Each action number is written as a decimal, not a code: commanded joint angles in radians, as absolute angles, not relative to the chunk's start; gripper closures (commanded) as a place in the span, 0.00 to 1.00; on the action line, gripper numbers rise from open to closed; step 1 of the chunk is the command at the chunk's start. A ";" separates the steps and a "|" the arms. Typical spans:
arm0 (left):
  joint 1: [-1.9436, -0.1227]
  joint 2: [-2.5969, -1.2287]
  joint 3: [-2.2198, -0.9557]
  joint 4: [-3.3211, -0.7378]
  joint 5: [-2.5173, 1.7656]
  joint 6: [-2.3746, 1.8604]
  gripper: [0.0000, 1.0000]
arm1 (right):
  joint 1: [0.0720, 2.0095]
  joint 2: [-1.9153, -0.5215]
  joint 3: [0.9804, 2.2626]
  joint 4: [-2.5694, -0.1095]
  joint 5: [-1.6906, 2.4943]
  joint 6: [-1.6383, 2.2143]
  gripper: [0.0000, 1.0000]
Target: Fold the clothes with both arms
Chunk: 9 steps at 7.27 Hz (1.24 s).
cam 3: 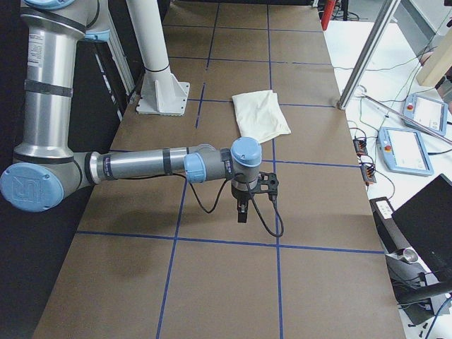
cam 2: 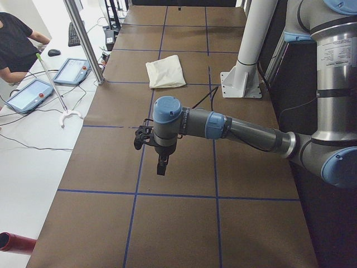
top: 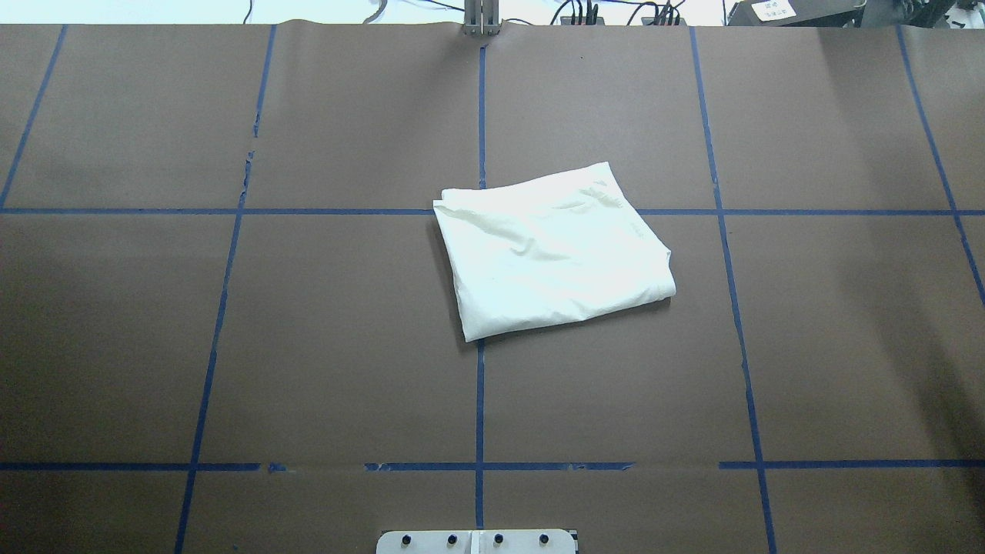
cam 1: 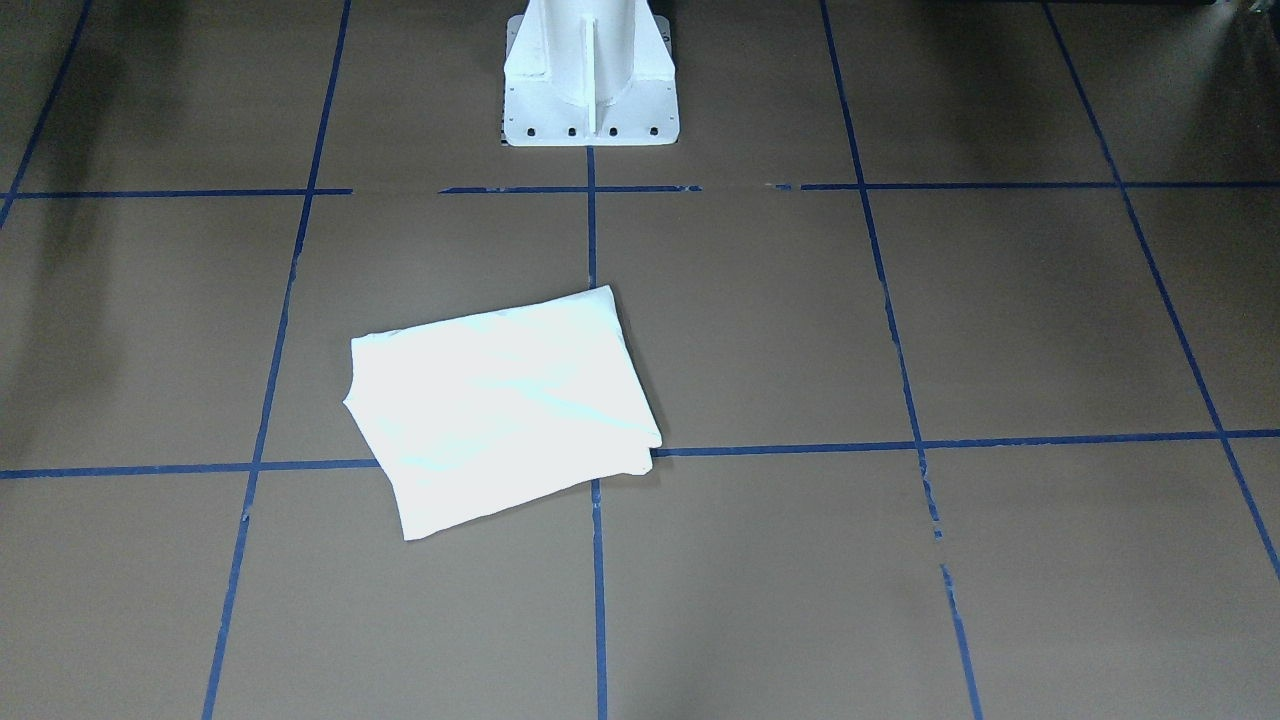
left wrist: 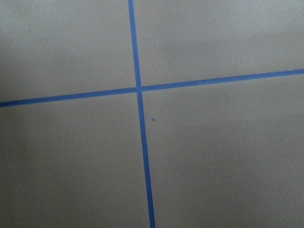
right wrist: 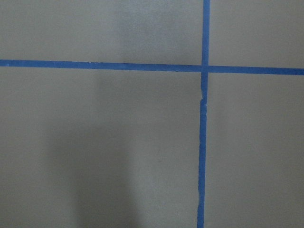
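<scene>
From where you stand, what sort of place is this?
Most likely a robotics lab: the left arm and right arm reach over a table gridded in blue tape, with control tablets on a side bench.

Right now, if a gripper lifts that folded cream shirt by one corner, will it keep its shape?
Probably floppy: the shirt shows soft creases and stacked folded edges, so a one-corner lift would likely let layers fall open. It looks thin and light, so a push may bunch it on the table.
</scene>
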State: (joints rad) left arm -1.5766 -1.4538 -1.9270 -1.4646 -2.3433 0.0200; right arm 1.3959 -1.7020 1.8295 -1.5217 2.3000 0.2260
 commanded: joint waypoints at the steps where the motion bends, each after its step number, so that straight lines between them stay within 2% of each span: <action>1: -1.572 -1.480 -1.841 -1.535 -2.347 0.020 0.00 | 1.379 -1.654 1.862 -1.607 2.310 0.229 0.00; 3: -1.572 -1.474 -1.809 -1.601 -2.437 0.015 0.00 | 1.384 -1.599 1.844 -1.691 2.277 0.197 0.00; 5: -1.572 -1.511 -1.801 -1.601 -2.431 -0.023 0.00 | 1.448 -1.632 1.842 -1.694 2.292 0.109 0.00; 9: -1.569 -1.511 -1.802 -1.600 -2.321 -0.026 0.00 | 1.456 -1.641 1.839 -1.692 2.309 0.123 0.00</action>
State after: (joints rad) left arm -1.5703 -1.5142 -1.8055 -1.6017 -2.3392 -0.0241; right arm 1.4549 -1.6385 1.8443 -1.6905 2.3044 0.1219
